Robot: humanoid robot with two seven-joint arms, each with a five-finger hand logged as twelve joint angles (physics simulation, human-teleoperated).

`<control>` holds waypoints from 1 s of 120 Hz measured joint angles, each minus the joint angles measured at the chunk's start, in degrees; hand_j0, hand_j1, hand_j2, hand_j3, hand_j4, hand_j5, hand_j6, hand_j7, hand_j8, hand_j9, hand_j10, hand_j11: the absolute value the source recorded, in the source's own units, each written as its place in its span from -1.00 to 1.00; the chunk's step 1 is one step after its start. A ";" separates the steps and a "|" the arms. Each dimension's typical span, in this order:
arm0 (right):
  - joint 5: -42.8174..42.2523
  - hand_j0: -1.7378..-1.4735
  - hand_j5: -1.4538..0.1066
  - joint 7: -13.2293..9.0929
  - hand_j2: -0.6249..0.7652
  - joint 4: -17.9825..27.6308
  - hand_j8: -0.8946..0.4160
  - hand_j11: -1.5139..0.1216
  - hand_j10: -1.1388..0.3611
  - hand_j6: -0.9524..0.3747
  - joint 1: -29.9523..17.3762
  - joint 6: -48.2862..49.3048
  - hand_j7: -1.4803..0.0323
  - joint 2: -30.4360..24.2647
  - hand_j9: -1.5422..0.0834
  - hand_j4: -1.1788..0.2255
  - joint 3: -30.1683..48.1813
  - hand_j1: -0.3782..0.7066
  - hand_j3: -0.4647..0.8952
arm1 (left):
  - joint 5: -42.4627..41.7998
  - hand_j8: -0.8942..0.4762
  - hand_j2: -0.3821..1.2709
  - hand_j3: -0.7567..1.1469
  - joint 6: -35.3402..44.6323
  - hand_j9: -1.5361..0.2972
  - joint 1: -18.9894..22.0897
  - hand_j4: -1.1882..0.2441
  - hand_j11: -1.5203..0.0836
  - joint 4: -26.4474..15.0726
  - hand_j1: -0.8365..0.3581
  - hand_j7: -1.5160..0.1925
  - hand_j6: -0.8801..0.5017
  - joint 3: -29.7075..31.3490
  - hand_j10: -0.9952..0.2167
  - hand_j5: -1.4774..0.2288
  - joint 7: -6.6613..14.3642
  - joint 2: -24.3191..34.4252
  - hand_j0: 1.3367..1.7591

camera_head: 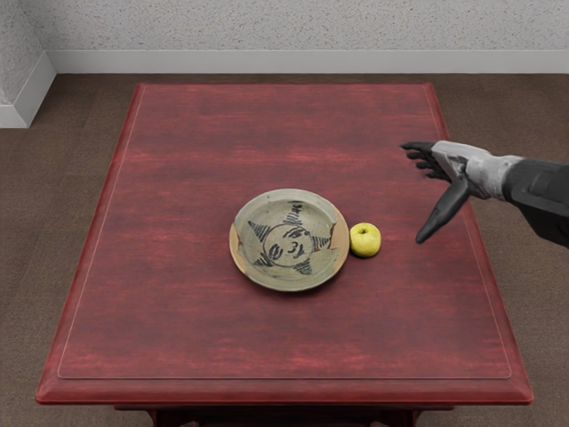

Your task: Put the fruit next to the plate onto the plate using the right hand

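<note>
A dark red table (178,178) stands on a brown floor (80,116) before a pale speckled wall (293,22). Near its middle lies a plate (236,242) with a dark painted pattern. A small yellow-green fruit (364,239) sits on the tabletop just beside the plate's right rim, so close that it may be touching it. The right hand (453,165) comes in from the right edge and hangs above the table, apart from the fruit and beyond it. Its fingers (418,151) are spread and hold nothing, and the thumb (440,213) slants down toward the wood. The step in hand appears to be the approach, with no grasp made and the fruit not yet on the plate. The next move likely calls for lowering the hand over the fruit and closing around it without knocking it against the rim.
</note>
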 joint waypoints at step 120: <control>11.04 -0.40 0.81 -7.29 -0.11 1.10 0.31 0.80 0.47 0.38 29.56 -26.18 0.90 23.68 0.84 0.63 -40.51 -0.87 -0.32 | 0.00 -0.04 -0.48 -0.21 0.00 0.34 0.00 0.33 0.52 0.00 0.52 0.42 -0.06 0.07 0.26 0.38 0.00 0.00 0.52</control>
